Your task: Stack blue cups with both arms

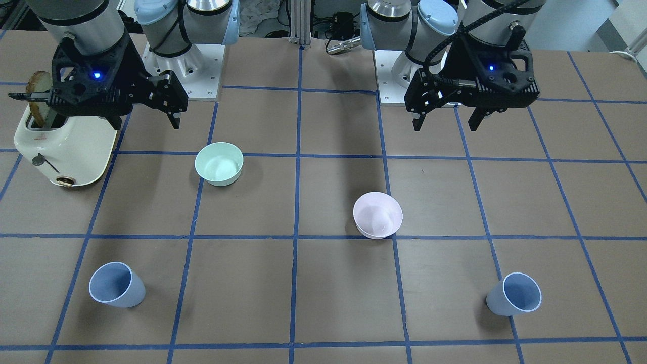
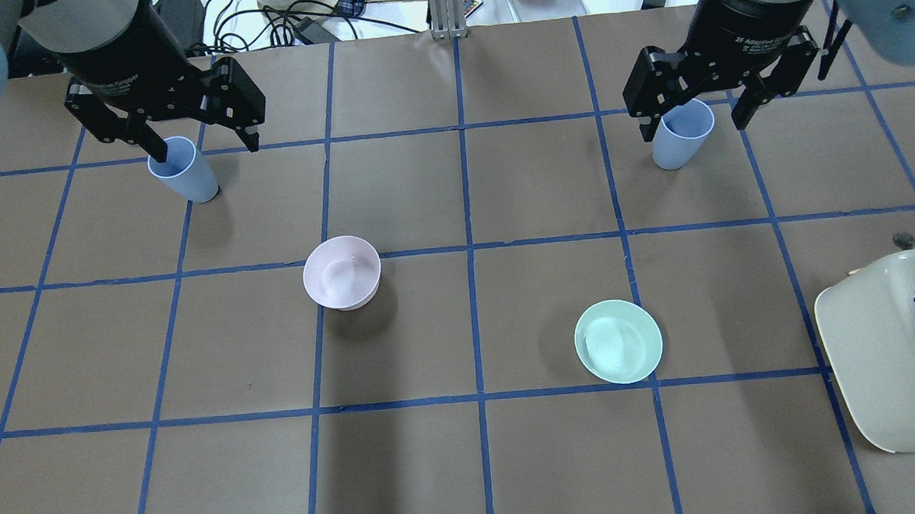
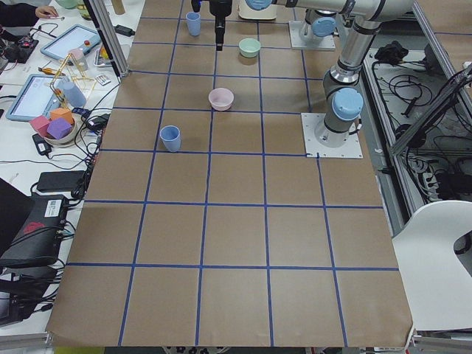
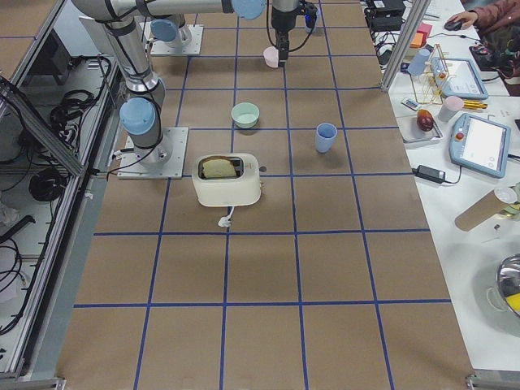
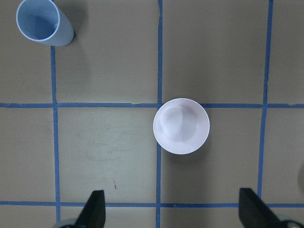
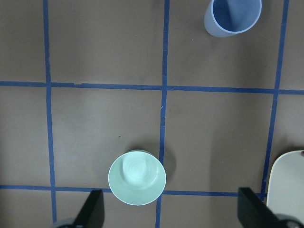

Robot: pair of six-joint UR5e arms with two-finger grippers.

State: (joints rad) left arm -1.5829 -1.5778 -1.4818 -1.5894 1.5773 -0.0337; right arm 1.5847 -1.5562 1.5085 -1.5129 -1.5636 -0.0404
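Note:
Two blue cups stand upright on the brown table, far apart. One (image 1: 514,294) (image 2: 184,171) is on my left side and shows at the top left of the left wrist view (image 5: 42,23). The other (image 1: 117,291) (image 2: 682,134) is on my right side and shows at the top of the right wrist view (image 6: 232,16). My left gripper (image 1: 447,124) (image 2: 205,149) (image 5: 173,216) is open and empty, raised well above the table and back from its cup. My right gripper (image 1: 146,124) (image 2: 693,127) (image 6: 173,216) is open and empty too, raised at the same height.
A pale pink bowl (image 1: 377,215) (image 2: 342,272) (image 5: 181,126) sits left of centre. A mint-green bowl (image 1: 219,163) (image 2: 618,341) (image 6: 137,177) sits right of centre. A cream toaster (image 1: 65,146) (image 2: 897,351) with toast in it stands on the table's right side.

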